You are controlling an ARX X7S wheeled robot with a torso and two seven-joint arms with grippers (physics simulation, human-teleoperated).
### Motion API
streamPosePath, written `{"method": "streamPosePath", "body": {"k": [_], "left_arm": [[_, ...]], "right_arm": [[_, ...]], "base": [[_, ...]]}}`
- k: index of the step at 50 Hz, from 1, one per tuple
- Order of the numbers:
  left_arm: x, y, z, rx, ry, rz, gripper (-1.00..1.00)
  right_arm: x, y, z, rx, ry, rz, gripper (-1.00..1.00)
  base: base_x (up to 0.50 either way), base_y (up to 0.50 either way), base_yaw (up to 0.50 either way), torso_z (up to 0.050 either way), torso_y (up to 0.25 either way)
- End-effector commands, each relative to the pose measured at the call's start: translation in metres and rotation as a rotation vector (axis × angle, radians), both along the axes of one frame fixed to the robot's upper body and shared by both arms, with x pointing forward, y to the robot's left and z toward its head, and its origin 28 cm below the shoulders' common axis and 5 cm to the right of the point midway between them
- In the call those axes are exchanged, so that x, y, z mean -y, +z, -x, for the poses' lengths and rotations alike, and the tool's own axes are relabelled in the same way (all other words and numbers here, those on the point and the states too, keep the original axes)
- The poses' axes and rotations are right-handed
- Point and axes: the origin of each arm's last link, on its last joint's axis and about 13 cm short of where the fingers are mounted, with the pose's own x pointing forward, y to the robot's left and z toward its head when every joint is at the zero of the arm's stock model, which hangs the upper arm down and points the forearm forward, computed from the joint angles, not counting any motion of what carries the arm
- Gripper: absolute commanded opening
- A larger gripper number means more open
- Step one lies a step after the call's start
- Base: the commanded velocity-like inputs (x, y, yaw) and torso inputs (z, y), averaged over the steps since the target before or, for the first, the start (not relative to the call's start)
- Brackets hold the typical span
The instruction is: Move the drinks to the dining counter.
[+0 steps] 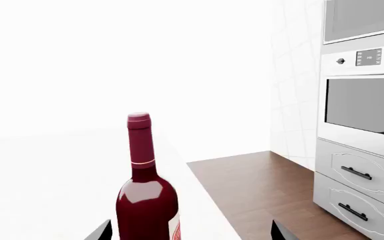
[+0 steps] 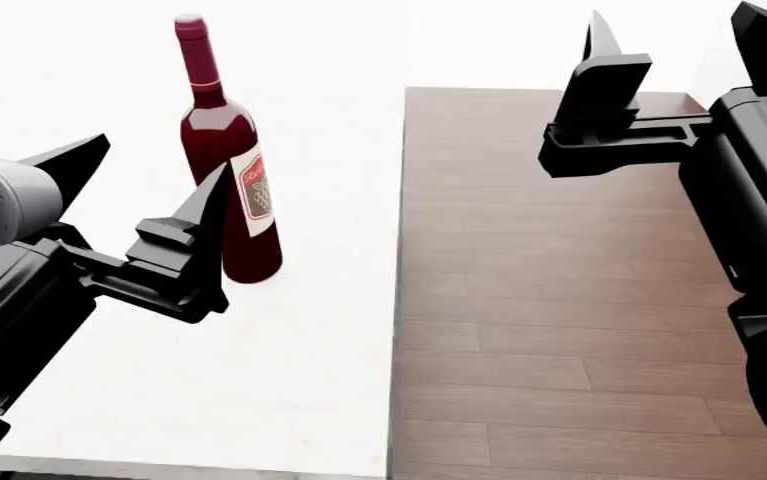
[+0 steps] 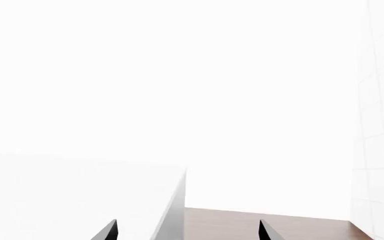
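A tall dark-red wine bottle with a white label stands upright on a bright white countertop, near its right edge. No sink or faucet shows, so I cannot tell whether this is the dining counter. My left gripper is open just in front of the bottle, not touching it. In the left wrist view the bottle rises between the open fingertips of that gripper, closer to one finger. My right gripper is open and empty above the wooden floor. The right wrist view shows this gripper over the counter's edge.
A brown wooden floor runs along the countertop's right edge. In the left wrist view a white built-in oven with drawers below stands against a tiled wall beyond the floor.
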Motion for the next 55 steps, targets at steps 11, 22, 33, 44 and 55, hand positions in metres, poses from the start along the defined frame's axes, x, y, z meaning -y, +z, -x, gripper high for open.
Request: {"method": "streamPosePath", "body": {"k": [11, 22, 33, 44, 55], "left_arm": [[0.0001, -0.0057, -0.0017, -0.017, -0.004, -0.003, 1.00], [0.0009, -0.0055, -0.0013, -0.021, -0.010, -0.011, 1.00], [0.0013, -0.0051, -0.0021, -0.024, -0.021, -0.014, 1.00], [0.0007, -0.0064, -0.0018, -0.026, -0.018, -0.015, 1.00], [0.0019, -0.0064, -0.0015, -0.026, -0.018, -0.023, 1.00]], "right_arm": [[0.0036, -0.0023, -0.0030, -0.008, -0.087, 0.029, 1.00], [0.0046, -0.0034, -0.0014, -0.021, -0.095, 0.028, 1.00], [0.0025, -0.0011, -0.0010, -0.009, -0.075, 0.046, 1.00], [0.0026, -0.0017, -0.0014, -0.011, -0.077, 0.047, 1.00], [0.0059, -0.0022, 0.0021, -0.008, -0.121, 0.073, 1.00]], "base": [[0.49, -0.37, 0.00, 0.000, 0.000], [0.50, -0.35, 0.00, 0.000, 0.000], [0.52, -0.27, 0.00, 0.000, 0.000], [0.52, -0.27, 0.00, 0.000, 0.000], [0.15, -0.24, -0.36, 0.000, 0.000]]}}
